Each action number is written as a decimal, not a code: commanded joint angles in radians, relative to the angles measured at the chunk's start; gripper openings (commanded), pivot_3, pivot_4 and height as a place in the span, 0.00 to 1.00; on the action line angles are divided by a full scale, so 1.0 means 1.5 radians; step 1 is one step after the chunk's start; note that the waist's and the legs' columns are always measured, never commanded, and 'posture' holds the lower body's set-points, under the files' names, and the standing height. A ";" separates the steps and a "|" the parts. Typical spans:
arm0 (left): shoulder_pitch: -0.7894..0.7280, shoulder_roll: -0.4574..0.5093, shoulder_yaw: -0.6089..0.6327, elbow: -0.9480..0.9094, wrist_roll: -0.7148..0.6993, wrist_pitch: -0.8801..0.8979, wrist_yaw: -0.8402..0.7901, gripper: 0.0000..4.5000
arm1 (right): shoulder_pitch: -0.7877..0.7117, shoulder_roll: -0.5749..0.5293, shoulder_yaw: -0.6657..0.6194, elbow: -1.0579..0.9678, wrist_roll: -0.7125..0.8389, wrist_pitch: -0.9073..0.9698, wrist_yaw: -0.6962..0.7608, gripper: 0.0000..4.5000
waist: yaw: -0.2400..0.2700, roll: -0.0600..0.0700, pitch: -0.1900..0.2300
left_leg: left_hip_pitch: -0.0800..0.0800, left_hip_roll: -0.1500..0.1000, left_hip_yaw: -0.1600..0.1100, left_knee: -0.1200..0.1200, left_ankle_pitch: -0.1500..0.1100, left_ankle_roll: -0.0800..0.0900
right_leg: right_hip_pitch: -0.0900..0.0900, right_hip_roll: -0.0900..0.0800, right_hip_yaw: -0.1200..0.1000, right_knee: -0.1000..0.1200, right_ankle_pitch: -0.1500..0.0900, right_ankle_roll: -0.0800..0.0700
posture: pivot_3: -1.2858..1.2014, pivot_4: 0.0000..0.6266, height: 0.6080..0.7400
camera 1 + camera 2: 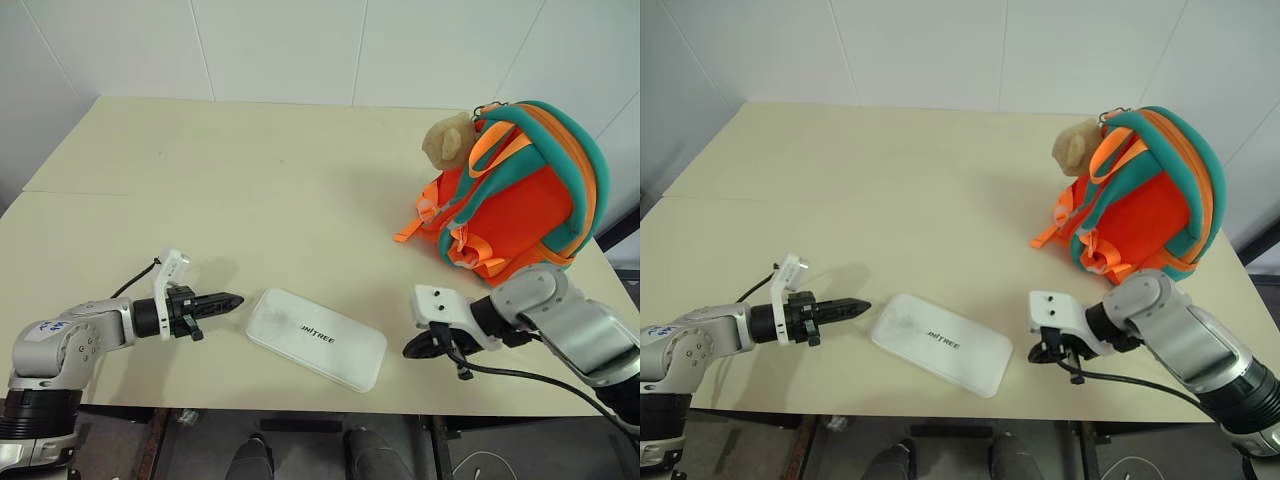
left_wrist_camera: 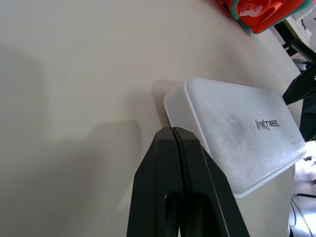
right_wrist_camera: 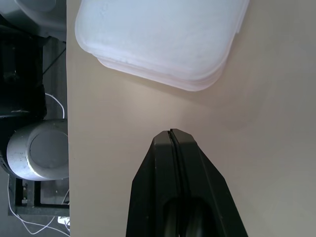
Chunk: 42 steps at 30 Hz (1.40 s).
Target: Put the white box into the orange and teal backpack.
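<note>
Wide bare cream table [image 1: 250, 180] across the middle and far side, open for a hand to pass. Near the front edge, the white box [image 1: 316, 338] lying flat between the closed left gripper [image 1: 232, 299], just beside its left end, and the closed right gripper [image 1: 418, 349], a short bare gap off its right end. At the far right, the orange and teal backpack [image 1: 520, 195] standing as the one tall obstacle, seemingly close to the table's right edge, with open tabletop between it and the box.
</note>
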 commanded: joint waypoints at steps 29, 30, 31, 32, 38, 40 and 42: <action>0.026 -0.008 -0.009 -0.070 -0.028 0.061 -0.013 0.01 | -0.063 0.093 0.032 0.077 -0.045 -0.073 -0.039 0.00 | -0.002 0.000 0.000 | 0.000 0.000 0.000 0.001 0.000 0.000 | 0.000 0.000 0.000 0.001 0.000 0.000 | 0.52 0.24 1.00; 0.025 -0.009 -0.009 -0.072 -0.029 0.063 -0.012 0.01 | -0.066 0.096 0.032 0.080 -0.047 -0.075 -0.039 0.00 | -0.001 0.000 0.000 | 0.000 0.000 0.000 0.001 0.000 0.000 | 0.000 0.000 0.000 0.001 0.000 0.000 | 0.52 0.24 1.00; 0.025 -0.009 -0.008 -0.075 -0.030 0.065 -0.012 0.01 | -0.067 0.097 0.032 0.082 -0.048 -0.076 -0.038 0.00 | -0.001 0.000 0.000 | 0.000 0.000 0.000 0.001 0.000 0.000 | 0.000 0.000 0.000 0.001 0.000 0.000 | 0.52 0.24 1.00; 0.025 -0.010 -0.008 -0.079 -0.031 0.068 -0.011 0.01 | -0.070 0.100 0.031 0.084 -0.049 -0.078 -0.038 0.00 | -0.001 0.000 0.000 | 0.000 0.000 0.000 0.001 0.000 0.000 | 0.000 0.000 0.000 0.001 0.000 0.000 | 0.52 0.24 1.00; 0.029 -0.014 -0.001 -0.090 -0.032 0.075 -0.008 0.01 | -0.081 0.104 0.030 0.091 -0.057 -0.076 -0.037 0.00 | -0.001 0.000 0.000 | 0.000 0.000 0.000 0.001 0.000 0.000 | 0.000 0.000 0.000 0.001 0.000 0.000 | 0.52 0.24 1.00; 0.031 -0.014 0.002 -0.090 -0.028 0.073 -0.005 0.01 | -0.079 0.094 0.029 0.089 -0.061 -0.075 -0.035 0.00 | -0.001 0.000 0.000 | 0.000 0.000 0.000 0.001 0.000 0.000 | 0.000 0.000 0.000 0.001 0.000 0.000 | 0.52 0.24 1.00; 0.030 -0.015 0.005 -0.081 -0.015 0.057 0.000 0.01 | -0.071 0.075 0.025 0.081 -0.061 -0.072 -0.028 0.00 | -0.001 0.000 0.000 | 0.000 0.000 0.000 0.001 0.000 0.000 | 0.000 0.000 0.000 0.001 0.000 0.000 | 0.52 0.24 1.00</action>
